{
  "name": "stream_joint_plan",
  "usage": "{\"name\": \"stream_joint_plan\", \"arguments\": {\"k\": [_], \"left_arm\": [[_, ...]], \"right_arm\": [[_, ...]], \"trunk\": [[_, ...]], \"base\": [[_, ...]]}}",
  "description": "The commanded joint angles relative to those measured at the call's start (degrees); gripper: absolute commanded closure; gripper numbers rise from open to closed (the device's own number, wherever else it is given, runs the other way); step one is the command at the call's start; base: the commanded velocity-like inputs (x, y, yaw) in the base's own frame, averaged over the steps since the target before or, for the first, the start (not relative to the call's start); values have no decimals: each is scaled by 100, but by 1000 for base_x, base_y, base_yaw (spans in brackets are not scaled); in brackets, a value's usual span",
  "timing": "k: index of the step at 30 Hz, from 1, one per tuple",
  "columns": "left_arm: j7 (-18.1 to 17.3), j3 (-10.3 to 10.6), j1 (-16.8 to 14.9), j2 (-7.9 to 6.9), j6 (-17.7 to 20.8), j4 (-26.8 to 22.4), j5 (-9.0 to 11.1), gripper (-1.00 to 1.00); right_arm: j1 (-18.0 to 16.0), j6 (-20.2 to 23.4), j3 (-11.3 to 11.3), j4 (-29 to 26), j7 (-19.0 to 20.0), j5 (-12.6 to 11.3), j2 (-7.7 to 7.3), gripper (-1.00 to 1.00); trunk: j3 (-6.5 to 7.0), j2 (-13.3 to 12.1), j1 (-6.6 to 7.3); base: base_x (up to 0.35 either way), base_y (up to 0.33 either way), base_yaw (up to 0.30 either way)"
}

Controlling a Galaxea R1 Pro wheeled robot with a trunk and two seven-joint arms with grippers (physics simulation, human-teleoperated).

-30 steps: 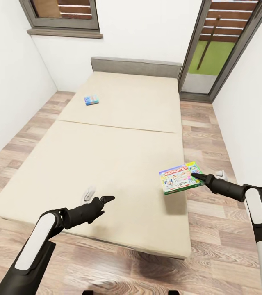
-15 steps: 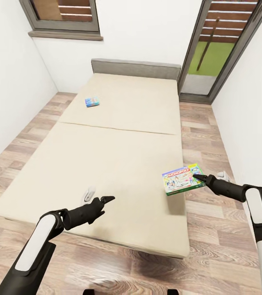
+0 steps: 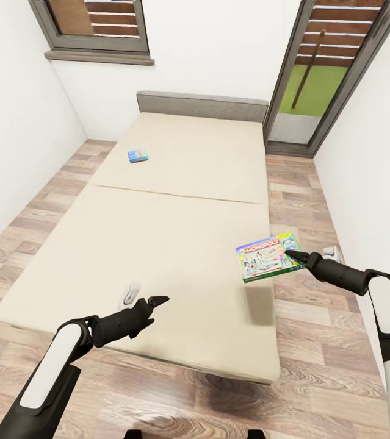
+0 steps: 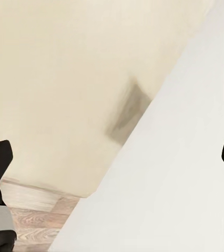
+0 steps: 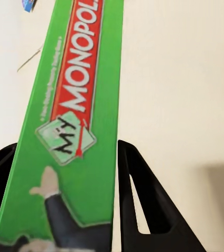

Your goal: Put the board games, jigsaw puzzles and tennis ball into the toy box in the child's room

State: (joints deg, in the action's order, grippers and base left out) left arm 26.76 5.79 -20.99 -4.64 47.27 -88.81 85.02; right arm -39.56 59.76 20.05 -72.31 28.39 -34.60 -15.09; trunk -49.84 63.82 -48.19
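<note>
Nearest, the left gripper [image 3: 158,299] is hanging over the bed's near end, its fingers spread apart with nothing between them. Beside it, a small pale piece [image 3: 131,292] is part of the left arm's wrist. To the right, the right gripper [image 3: 290,253] is clamping a board game [image 3: 269,256] by its right edge, and the box is hanging level just above the bed's right edge, throwing a shadow on the mattress. In the right wrist view the fingers [image 5: 143,199] are standing on either side of the box's thin green side. The lid is reading "MONOPOLY" in white on a red band [image 5: 79,73], with "MY" on a small badge beneath (smaller print is too blurred to read). The box is looking flat, stiff and light, likely smooth cardboard; pinched at one edge it may sag or pivot, so a deeper hold nearer the middle of a long side would likely be steadier. Farther off, a second board game [image 3: 138,155], small and blue, is lying flat toward the bed's far left, its writing illegible. Beyond are standing the grey headboard [image 3: 202,106], a window [image 3: 94,27] and a glazed door [image 3: 323,67].
</note>
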Motion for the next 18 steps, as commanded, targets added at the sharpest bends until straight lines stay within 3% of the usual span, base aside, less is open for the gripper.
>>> {"name": "stream_joint_plan", "arguments": {"k": [1, 18], "left_arm": [[26, 3, 1, -5, -4, 22, 59, -100], [-140, -7, 15, -19, -7, 130, 53, -100]], "right_arm": [[-1, 24, 6, -19, 81, 43, 2, 100], [9, 24, -29, -122, 181, 59, 8, 100]], "trunk": [[22, -39, 22], [445, -721, 396]], "base": [[0, 0, 0], [0, 0, 0]]}}
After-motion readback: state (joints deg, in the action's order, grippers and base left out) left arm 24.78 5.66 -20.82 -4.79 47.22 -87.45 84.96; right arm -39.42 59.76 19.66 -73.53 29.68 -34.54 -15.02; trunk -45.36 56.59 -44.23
